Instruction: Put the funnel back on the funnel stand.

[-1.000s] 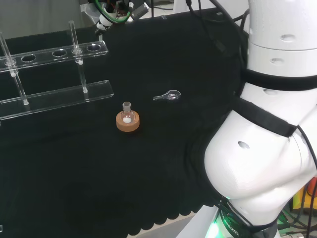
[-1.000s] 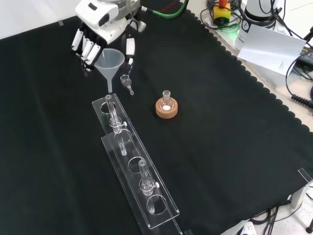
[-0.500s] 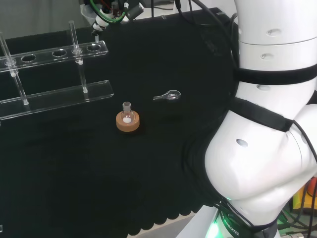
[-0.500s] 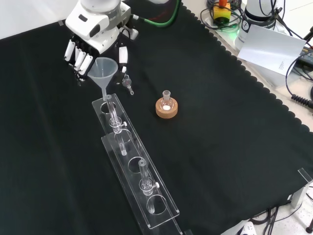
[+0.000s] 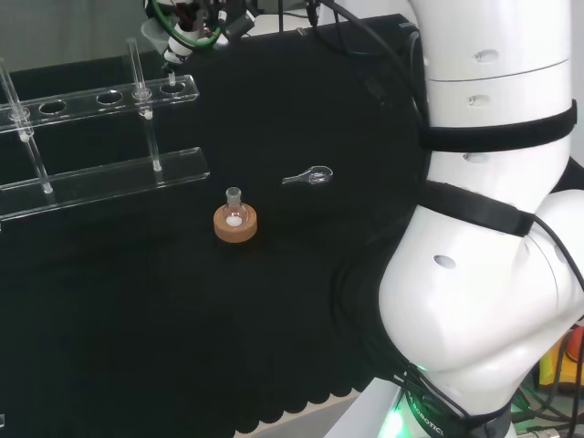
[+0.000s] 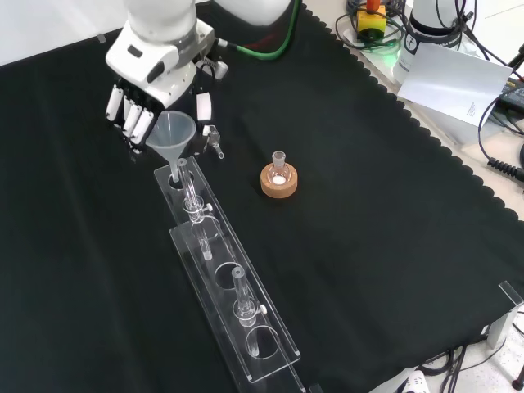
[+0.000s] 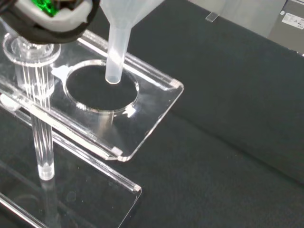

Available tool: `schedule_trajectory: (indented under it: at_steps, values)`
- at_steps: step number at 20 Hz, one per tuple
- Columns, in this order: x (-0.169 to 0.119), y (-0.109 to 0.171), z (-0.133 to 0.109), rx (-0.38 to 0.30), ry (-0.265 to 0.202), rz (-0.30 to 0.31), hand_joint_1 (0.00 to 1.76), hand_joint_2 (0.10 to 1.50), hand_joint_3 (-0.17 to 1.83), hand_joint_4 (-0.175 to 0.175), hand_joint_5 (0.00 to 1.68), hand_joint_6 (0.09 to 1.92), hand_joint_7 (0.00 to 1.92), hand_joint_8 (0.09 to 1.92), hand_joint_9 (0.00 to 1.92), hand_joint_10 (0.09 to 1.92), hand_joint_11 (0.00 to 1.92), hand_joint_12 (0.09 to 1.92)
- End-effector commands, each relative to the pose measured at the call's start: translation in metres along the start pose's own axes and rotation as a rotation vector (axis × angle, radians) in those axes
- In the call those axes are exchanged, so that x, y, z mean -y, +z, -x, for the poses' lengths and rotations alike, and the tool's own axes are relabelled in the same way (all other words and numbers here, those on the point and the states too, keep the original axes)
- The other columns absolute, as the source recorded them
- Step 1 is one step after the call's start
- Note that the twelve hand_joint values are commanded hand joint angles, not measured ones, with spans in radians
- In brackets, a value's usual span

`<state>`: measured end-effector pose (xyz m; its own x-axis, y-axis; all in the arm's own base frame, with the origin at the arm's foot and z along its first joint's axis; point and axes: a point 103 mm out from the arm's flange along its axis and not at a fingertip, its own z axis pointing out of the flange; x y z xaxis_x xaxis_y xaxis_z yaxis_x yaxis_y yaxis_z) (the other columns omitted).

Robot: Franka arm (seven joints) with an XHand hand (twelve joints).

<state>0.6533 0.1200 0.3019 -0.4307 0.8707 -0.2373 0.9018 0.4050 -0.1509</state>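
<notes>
A translucent funnel [image 6: 170,133] hangs upright in the hand [image 6: 151,70], whose fingers [image 6: 124,115] and thumb [image 6: 201,105] close on its rim. In the front view it is at the far end of the clear funnel stand [image 6: 233,323], a long two-level rack with round holes. In the wrist view the funnel's stem [image 7: 115,52] points down over the end hole [image 7: 99,90] of the top plate [image 7: 152,102], with its tip about level with the plate, near the hole's edge. In the head view the hand [image 5: 193,14] is at the stand's [image 5: 80,101] right end.
A cork ring with a small glass flask [image 6: 279,176] stands right of the stand in the front view. A small glass piece [image 6: 214,139] lies on the cloth beside the hand. Posts [image 6: 190,192] rise through the stand. The arm's white links [image 5: 493,228] take up the head view's right.
The hand has carried the funnel toward the stand's end and lower. The stem, earlier short of the plate, now hangs over the end hole.
</notes>
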Motion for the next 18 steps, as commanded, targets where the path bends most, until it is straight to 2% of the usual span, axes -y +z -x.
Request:
schedule_trajectory:
  at_steps: [1,4,9,10,12,15,18]
  values:
    - [-0.006,0.013,-0.004,0.065,-0.009,-0.047,0.82,0.67,0.52,-0.053,0.61,0.77,0.82,0.75,1.16,0.49,0.78,1.11]
    - [-0.006,0.019,-0.003,0.095,-0.006,-0.075,0.82,0.67,0.52,-0.053,0.58,0.76,0.79,0.75,1.14,0.48,0.78,1.11]
    - [-0.003,0.029,0.001,0.082,0.008,-0.142,0.80,0.67,0.51,-0.057,0.49,0.73,0.73,0.76,1.08,0.48,0.74,1.13]
    - [-0.003,0.031,0.002,0.071,0.012,-0.165,0.79,0.67,0.51,-0.055,0.45,0.70,0.68,0.76,1.01,0.48,0.69,1.16]
    - [-0.001,0.034,0.003,0.055,0.018,-0.193,0.74,0.67,0.50,-0.055,0.35,0.52,0.49,0.75,0.79,0.52,0.56,1.23]
    - [0.002,0.035,0.003,0.042,0.024,-0.201,0.67,0.67,0.47,-0.059,0.27,0.24,0.22,0.72,0.49,0.62,0.41,1.32]
    - [0.005,0.034,0.001,0.046,0.028,-0.215,0.64,0.68,0.42,-0.058,0.24,0.09,0.09,0.71,0.32,0.72,0.34,1.34]
